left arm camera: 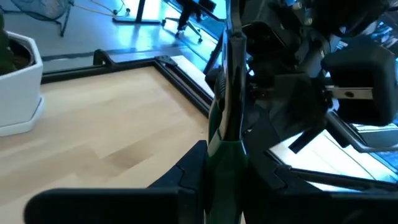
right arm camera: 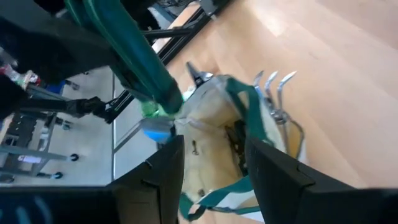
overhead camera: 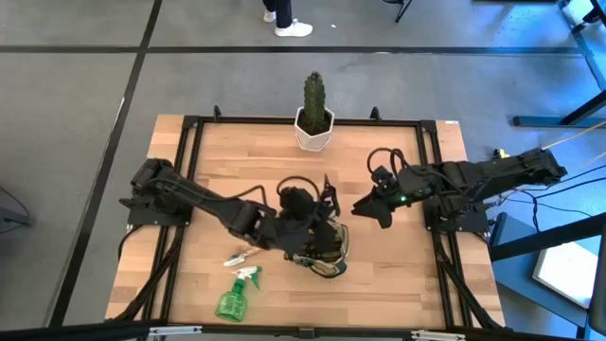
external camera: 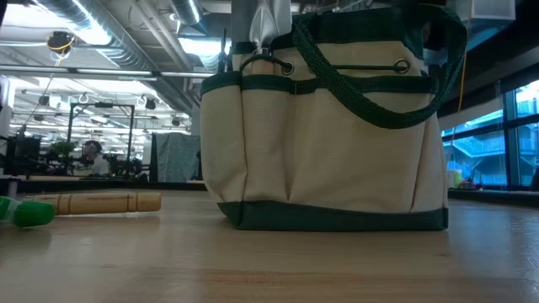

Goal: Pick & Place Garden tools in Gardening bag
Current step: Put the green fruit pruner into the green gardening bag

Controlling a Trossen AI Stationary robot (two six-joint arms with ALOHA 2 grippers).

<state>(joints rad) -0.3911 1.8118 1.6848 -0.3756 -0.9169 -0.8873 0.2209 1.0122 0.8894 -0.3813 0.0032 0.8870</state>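
Where the gardening bag is sitting: the gardening bag (overhead camera: 324, 254) is standing upright on the wooden table (overhead camera: 246, 161), near the front edge and about the middle. In the low view its tan side pockets and green trim (external camera: 328, 143) are filling most of the frame.
Left gripper: the left gripper (overhead camera: 301, 210) is hanging directly over the bag. In its wrist view (left arm camera: 225, 180) the fingers are pressing together on a green-handled tool, which is sticking up between them.
Right gripper: the right gripper (overhead camera: 365, 206) is hovering just beside the bag, on its right and a little behind it, touching nothing. Its two dark fingers (right arm camera: 273, 177) are standing spread apart, framing the bag's open mouth (right arm camera: 211, 124).
Tools in the bag: a silver fork's three curved tines (right arm camera: 273, 81) are sticking out at the bag's rim, and a pointed metal tip (right arm camera: 194, 73) is showing at the opposite rim. What tool that tip belongs to cannot be told.
Tools on the table: a wooden-handled tool (overhead camera: 237, 257) is lying flat just left of the bag (external camera: 105, 203). The translucent green spray bottle (overhead camera: 235, 296) is lying on its side nearer the front edge, apart from the bag.
Cactus: the cactus (overhead camera: 314, 95) is standing in its white pot (left arm camera: 18, 81) at the table's back edge, well apart from the bag.
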